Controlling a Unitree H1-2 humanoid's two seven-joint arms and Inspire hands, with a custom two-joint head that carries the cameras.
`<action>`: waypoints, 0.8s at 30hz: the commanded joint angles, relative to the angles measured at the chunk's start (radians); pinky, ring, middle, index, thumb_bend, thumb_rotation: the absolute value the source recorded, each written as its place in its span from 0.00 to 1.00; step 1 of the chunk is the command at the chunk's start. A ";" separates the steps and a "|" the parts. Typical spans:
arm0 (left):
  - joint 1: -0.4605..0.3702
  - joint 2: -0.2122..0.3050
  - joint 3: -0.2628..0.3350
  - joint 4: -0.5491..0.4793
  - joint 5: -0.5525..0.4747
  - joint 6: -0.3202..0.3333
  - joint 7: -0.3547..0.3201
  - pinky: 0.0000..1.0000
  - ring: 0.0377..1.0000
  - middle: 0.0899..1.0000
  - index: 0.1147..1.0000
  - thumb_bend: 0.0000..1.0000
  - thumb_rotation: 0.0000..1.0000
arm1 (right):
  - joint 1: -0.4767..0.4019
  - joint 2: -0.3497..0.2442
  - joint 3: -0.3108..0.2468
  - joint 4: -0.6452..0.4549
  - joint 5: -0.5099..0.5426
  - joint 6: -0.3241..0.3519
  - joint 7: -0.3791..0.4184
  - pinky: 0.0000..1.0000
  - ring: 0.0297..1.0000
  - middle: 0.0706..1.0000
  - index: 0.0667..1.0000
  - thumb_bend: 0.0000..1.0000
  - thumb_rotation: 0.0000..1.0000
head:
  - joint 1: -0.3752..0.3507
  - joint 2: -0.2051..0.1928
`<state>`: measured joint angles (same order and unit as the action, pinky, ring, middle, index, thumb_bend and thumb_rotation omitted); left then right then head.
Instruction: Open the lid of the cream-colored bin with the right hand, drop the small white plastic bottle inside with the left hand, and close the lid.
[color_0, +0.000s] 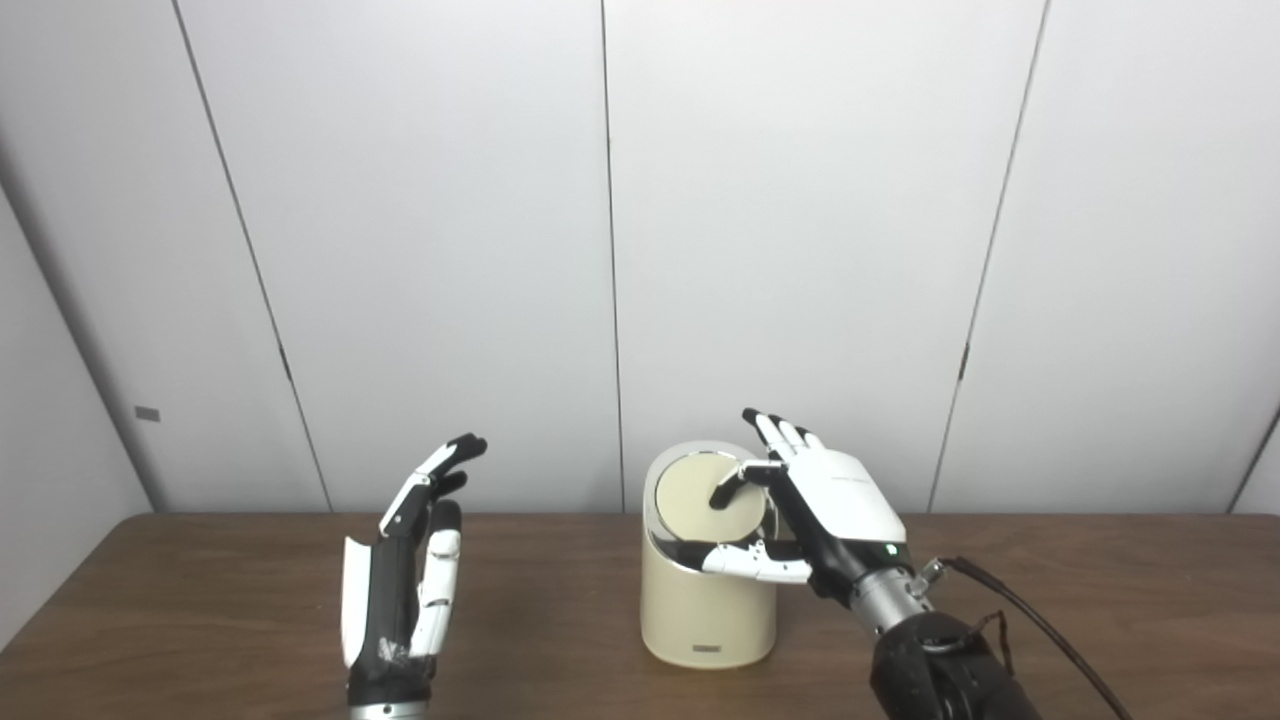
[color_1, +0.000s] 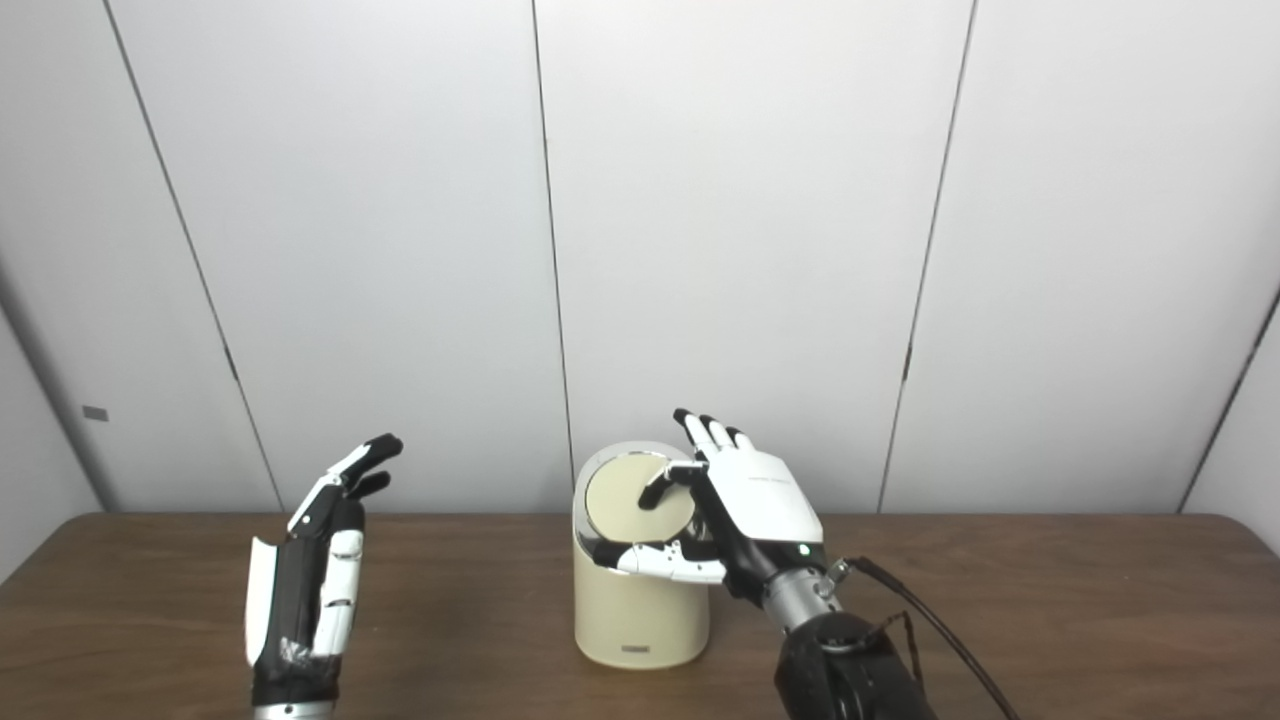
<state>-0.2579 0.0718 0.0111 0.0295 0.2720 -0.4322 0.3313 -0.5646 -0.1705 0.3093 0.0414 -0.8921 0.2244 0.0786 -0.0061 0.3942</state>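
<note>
Late stage of the bin task, as judged from the layout. The cream-colored cylindrical plastic bin (color_0: 708, 600) stands on the brown wooden desk (color_0: 200, 600), directly under and just left of the right hand (color_0: 815, 505). Its round cream lid (color_0: 700, 495), framed by a silver ring, lies down in that ring, tilted toward the cameras, so the bin appears closed. The right hand rests over the lid's right side: one dark fingertip touches the lid's face, the remaining fingers (color_1: 712, 432) stretch past the rear rim, and the thumb (color_0: 755, 562) lies along the front edge of the ring. It is spread and clasps nothing. The left hand (color_0: 405, 570) stands upright well to the left of the bin, palm edge toward the cameras, fingers apart and empty. The small white plastic bottle is nowhere in either view; it may already lie inside the bin, though the closed lid hides the interior and this cannot be confirmed. On that reading, opening and dropping are done, and closing is finished or nearly so; what remains is to press the lid fully home if needed and lift the right hand clear
</note>
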 joint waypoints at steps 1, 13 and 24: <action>-0.027 0.003 0.014 -0.039 0.006 0.003 -0.011 0.81 0.85 0.83 0.75 0.38 0.99 | -0.010 -0.009 -0.006 0.057 -0.006 0.040 0.010 1.00 1.00 1.00 0.64 0.92 1.00 | -0.001 0.001; -0.032 -0.009 0.036 -0.030 -0.004 -0.001 -0.040 0.83 0.86 0.83 0.75 0.42 0.96 | 0.009 -0.004 -0.025 0.041 0.055 0.009 -0.049 1.00 1.00 1.00 0.66 0.91 0.99 | -0.008 -0.001; -0.038 -0.009 0.046 -0.012 0.066 0.001 -0.019 0.78 0.83 0.81 0.74 0.40 0.98 | 0.028 0.014 -0.170 -0.151 0.191 0.008 -0.107 0.69 0.86 0.85 0.65 0.83 1.00 | -0.012 -0.013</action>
<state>-0.2587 0.0595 0.0535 0.0292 0.3218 -0.4096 0.3027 -0.5007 -0.1606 0.1504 -0.0618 -0.7153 0.2614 0.0037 -0.0169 0.3820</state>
